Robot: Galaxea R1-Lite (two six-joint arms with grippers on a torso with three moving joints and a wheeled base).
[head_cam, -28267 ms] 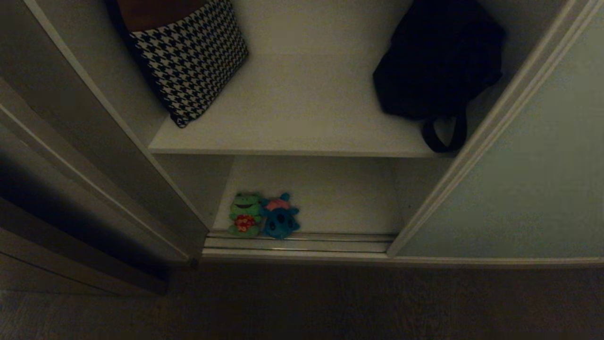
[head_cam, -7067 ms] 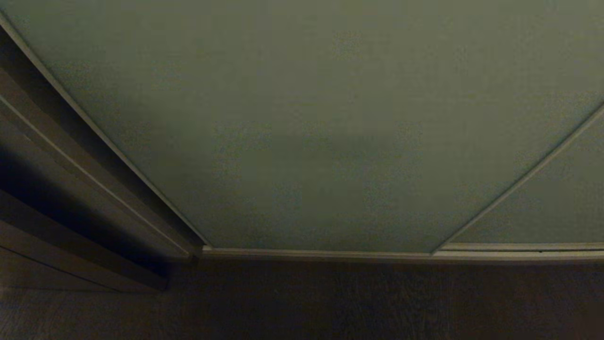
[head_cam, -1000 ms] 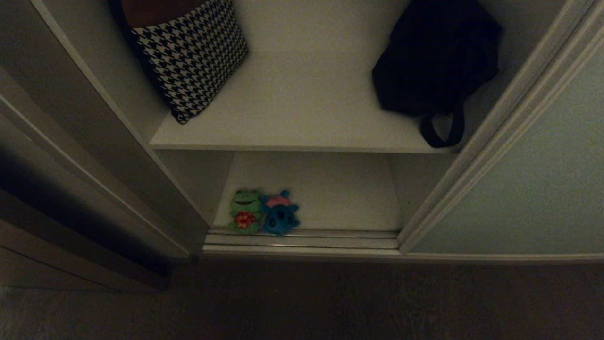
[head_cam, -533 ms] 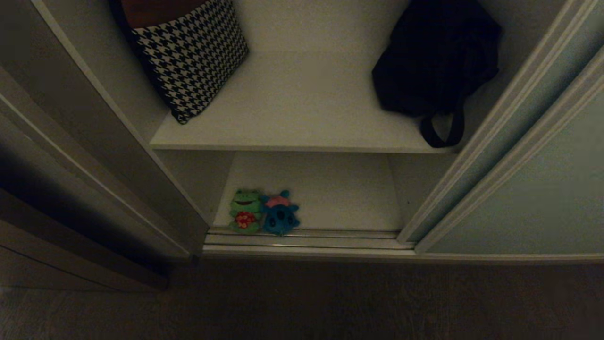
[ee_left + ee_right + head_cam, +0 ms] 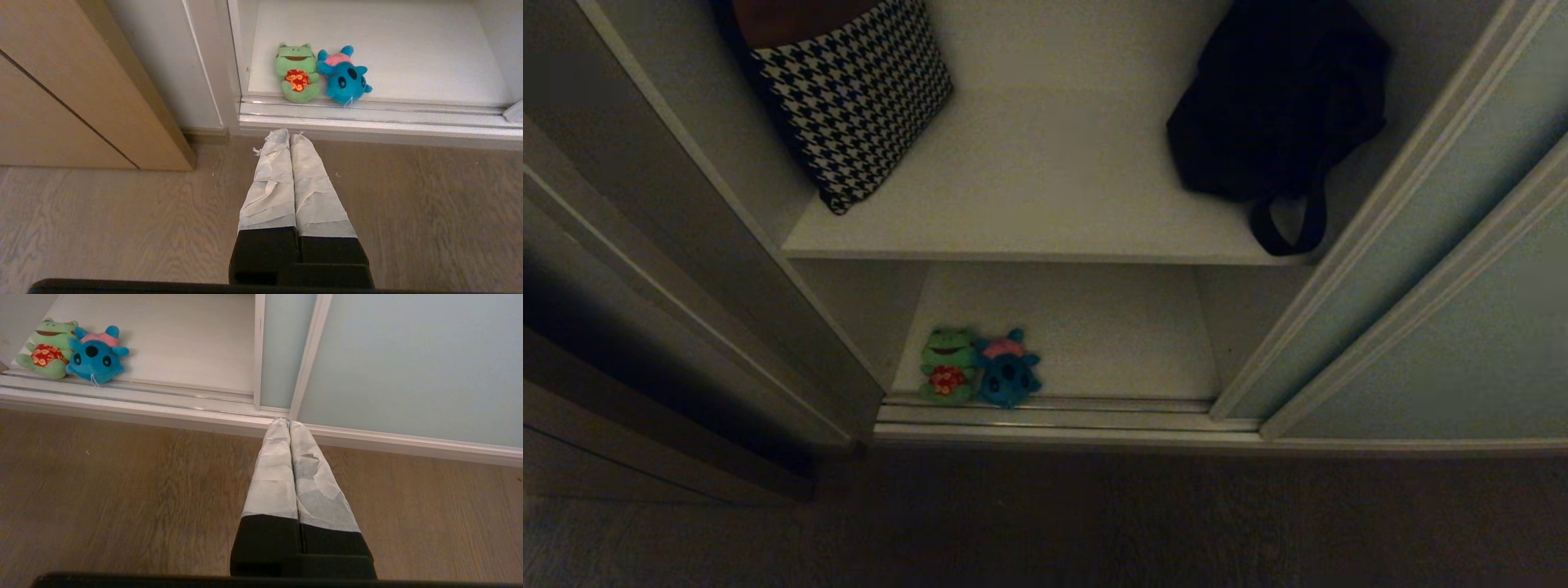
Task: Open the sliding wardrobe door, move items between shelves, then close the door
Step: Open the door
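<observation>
The blue plush toy lay at the bottom shelf's near edge beside a green frog — well beyond the left gripper, pressed shut over the floor — and the sliding door had crept right since a second earlier.

A houndstooth cushion and a black bag rest on the upper shelf. On the bottom shelf (at its front edge), a green frog plush touches a teal-blue plush toy.
</observation>
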